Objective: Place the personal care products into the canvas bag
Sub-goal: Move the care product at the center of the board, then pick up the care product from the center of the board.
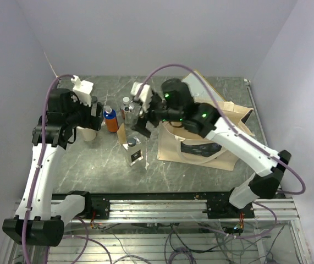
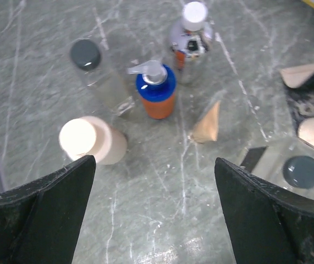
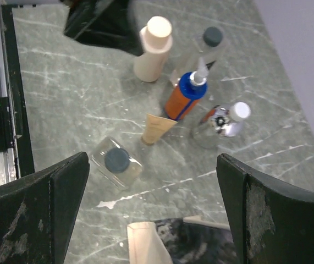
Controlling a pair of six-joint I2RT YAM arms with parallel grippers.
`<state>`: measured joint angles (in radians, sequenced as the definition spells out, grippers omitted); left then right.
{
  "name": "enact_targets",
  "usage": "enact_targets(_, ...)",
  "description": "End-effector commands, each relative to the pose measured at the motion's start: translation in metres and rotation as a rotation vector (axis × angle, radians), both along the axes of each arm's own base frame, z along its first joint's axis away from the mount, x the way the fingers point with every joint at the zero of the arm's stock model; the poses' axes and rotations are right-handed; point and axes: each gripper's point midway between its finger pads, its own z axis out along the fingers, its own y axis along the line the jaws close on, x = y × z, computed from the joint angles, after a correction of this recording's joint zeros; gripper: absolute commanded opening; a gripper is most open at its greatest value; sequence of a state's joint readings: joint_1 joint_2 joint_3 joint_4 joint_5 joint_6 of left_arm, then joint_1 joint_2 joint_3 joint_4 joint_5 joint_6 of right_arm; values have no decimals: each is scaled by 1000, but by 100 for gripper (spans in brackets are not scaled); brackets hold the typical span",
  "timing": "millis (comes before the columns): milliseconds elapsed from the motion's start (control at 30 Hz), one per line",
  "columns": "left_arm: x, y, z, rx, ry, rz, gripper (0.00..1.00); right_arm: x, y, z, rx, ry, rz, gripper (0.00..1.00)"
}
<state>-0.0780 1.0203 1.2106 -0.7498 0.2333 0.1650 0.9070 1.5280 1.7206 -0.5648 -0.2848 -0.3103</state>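
Top external, left claw (image 1: 95, 113), right claw (image 1: 139, 120) angled down over bottles (image 1: 110, 120); both wide open, empty

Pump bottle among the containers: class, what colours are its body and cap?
The pump bottle is blue and orange with a whitish cap; clearest in the left wrist view.

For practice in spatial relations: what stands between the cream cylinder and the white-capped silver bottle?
The blue and orange pump bottle, clearest in the right wrist view.
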Motion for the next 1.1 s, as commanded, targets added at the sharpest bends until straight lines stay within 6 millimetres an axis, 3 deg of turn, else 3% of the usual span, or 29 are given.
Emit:
enact_targets(0, 19, 36, -1, 48, -20, 203, 99, -2, 30, -35, -60, -1, -88, 100)
enact_targets(133, 27, 62, 4, 95, -44, 333, 99, -9, 42, -65, -101, 18, -130, 100)
enact_targets(267, 29, 70, 7, 107, -53, 371, 99, -7, 46, -86, -103, 67, -194, 100)
enact_targets(433, 30, 62, -1, 75, -40, 328, 99, -5, 53, -111, -132, 84, -220, 100)
enact_targets(1067, 27, 54, -13, 20, -16, 274, 99, 3, 64, -167, -214, 87, -278, 100)
